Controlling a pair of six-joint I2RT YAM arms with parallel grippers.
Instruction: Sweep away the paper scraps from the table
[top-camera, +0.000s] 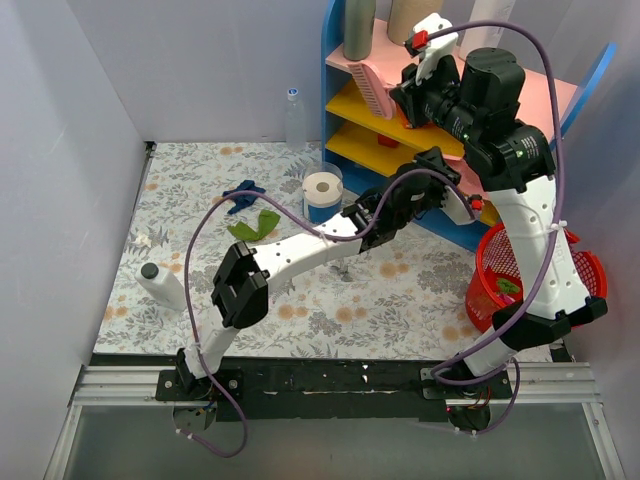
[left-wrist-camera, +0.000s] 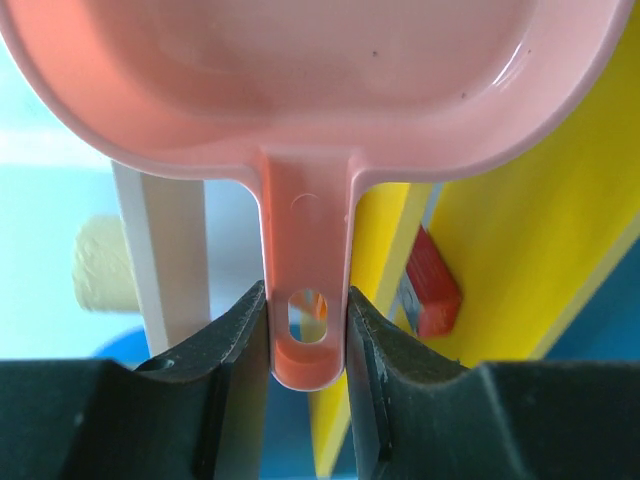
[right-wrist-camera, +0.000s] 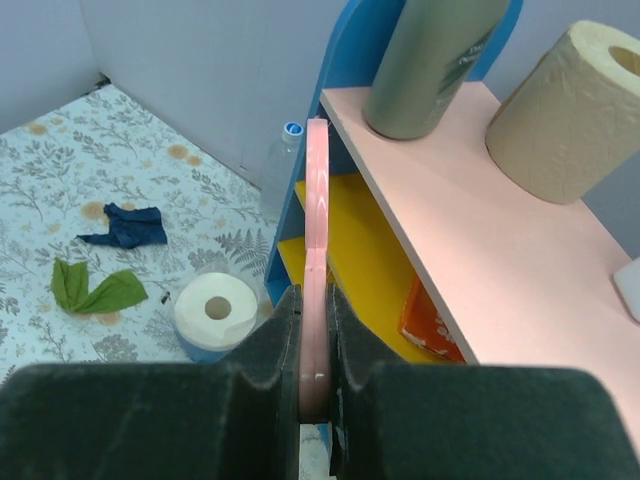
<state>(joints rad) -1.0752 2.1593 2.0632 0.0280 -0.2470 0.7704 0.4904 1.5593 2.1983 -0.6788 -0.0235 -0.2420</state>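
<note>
Our left gripper (left-wrist-camera: 308, 305) is clamped on the dustpan (left-wrist-camera: 300, 80) handle, and our right gripper (right-wrist-camera: 315, 305) pinches the brush (right-wrist-camera: 317, 190). Both hang right of the roll (top-camera: 322, 188). The scraps (top-camera: 255, 225) lie left of it on the table (top-camera: 390, 295), which we judge nearer the left gripper.

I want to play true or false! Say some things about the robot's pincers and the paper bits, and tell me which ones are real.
1. The left pincer is shut on the pink dustpan handle. True.
2. The right pincer is open and empty. False: it is shut on a pink brush.
3. The dark blue paper scrap is pinched in a pincer. False: it lies loose on the table.
4. The white paper roll stands in a blue cup. True.
</note>
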